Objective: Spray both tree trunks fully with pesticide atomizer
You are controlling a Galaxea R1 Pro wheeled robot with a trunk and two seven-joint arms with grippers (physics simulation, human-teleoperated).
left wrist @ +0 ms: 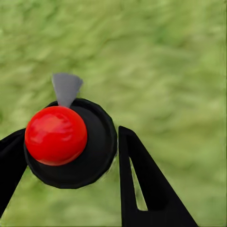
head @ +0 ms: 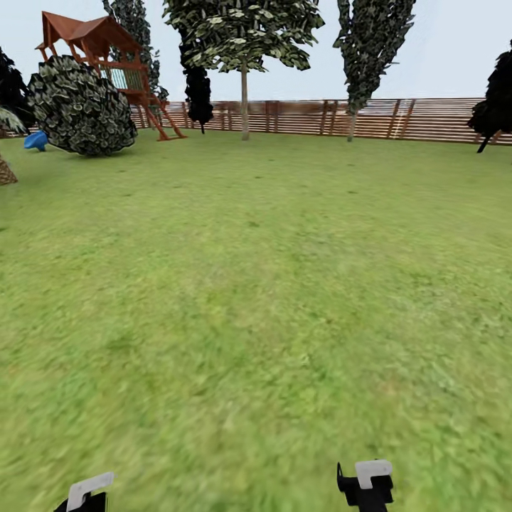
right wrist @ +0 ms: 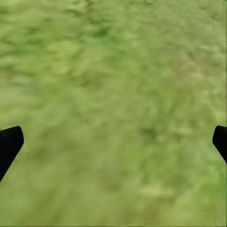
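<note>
In the left wrist view the pesticide atomizer, a black round body with a red ball top and a grey nozzle, sits between the black fingers of my left gripper, which is shut on it above the grass floor. My right gripper is open over bare grass, with only its fingertips at the frame edges. Both grippers peek in at the bottom of the head view. Two tall trees with bare trunks stand far off by the fence.
Wide green lawn stretches ahead to a brown slat fence. A wooden play tower and a round bush stand at the far left, with a blue object beside them. Slim dark trees flank the view.
</note>
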